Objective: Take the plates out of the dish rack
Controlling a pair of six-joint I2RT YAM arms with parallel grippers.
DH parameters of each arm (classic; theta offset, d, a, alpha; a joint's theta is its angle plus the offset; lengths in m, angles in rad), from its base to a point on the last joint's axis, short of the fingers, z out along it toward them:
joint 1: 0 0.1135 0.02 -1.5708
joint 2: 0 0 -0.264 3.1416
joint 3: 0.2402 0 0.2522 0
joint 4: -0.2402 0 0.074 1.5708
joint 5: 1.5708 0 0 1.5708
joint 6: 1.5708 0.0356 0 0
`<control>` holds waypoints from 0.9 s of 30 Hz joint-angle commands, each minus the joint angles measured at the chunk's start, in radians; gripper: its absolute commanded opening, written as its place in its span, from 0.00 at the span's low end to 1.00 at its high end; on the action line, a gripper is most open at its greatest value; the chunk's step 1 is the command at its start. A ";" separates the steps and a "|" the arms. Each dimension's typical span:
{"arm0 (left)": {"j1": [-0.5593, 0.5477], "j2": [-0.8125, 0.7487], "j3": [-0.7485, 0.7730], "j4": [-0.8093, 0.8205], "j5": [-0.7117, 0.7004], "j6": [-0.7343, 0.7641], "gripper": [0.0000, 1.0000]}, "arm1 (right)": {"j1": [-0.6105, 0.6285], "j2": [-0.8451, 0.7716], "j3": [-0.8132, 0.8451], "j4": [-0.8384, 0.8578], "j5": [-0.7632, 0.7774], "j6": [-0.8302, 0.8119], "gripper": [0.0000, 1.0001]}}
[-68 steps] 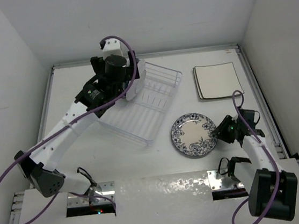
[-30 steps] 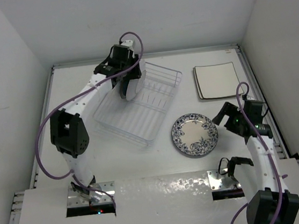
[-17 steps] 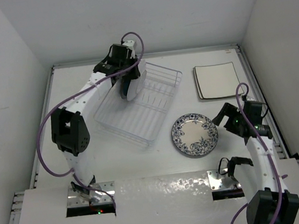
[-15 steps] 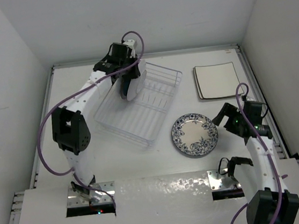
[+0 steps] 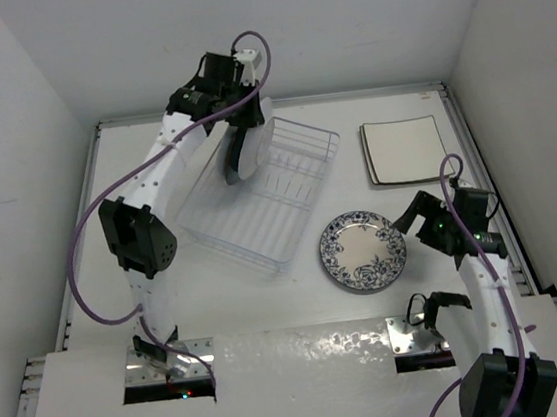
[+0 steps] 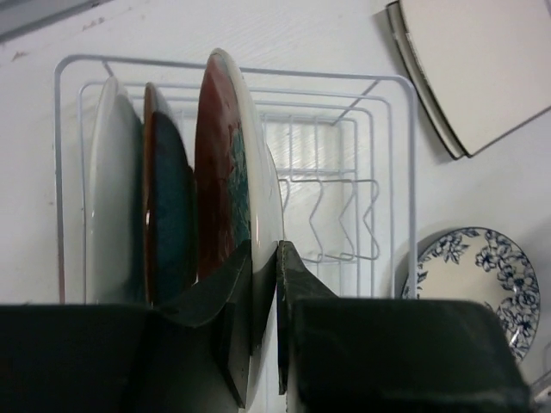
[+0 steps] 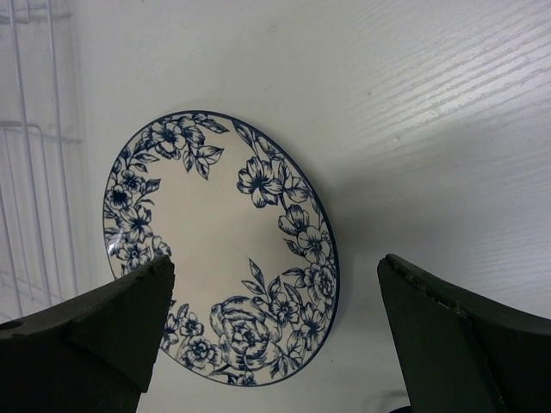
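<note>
Left gripper (image 6: 263, 258) is closed tight on the rim of the red-and-teal plate (image 6: 225, 172). That plate stands on edge in the dish rack (image 5: 286, 185), with two more plates (image 6: 164, 198) just beside it. Right gripper (image 7: 274, 284) is spread wide and holds nothing, poised over the blue floral plate (image 5: 362, 250), which lies flat on the worktop (image 5: 299, 297).

Assessment — glazed ceramic: stiff, weighty, slippery, chip-prone. A rim pinch is narrow, so seat it deep and lift straight clear of the prongs (image 6: 331, 215) — the neighbours stand close.

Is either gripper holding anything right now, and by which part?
Left gripper pinches the red-and-teal plate by its rim; right gripper holds nothing.
</note>
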 commanded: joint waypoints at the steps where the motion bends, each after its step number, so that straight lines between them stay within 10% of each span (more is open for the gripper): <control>1: 0.004 -0.124 0.087 0.118 0.057 0.015 0.00 | 0.000 -0.005 0.047 0.009 -0.002 0.018 0.99; 10: -0.047 -0.239 -0.046 0.316 0.283 0.035 0.00 | 0.000 -0.035 0.175 -0.024 -0.015 0.087 0.99; 18: -0.463 -0.387 -0.239 0.460 -0.338 0.450 0.00 | 0.000 -0.012 0.419 -0.128 -0.095 0.133 0.99; 19: -0.586 -0.447 -0.461 0.600 -0.599 0.647 0.00 | 0.000 0.000 0.515 -0.154 -0.154 0.143 0.99; 27: -0.843 -0.590 -0.902 1.072 -0.896 1.024 0.00 | 0.000 0.006 0.578 -0.072 -0.434 0.255 0.99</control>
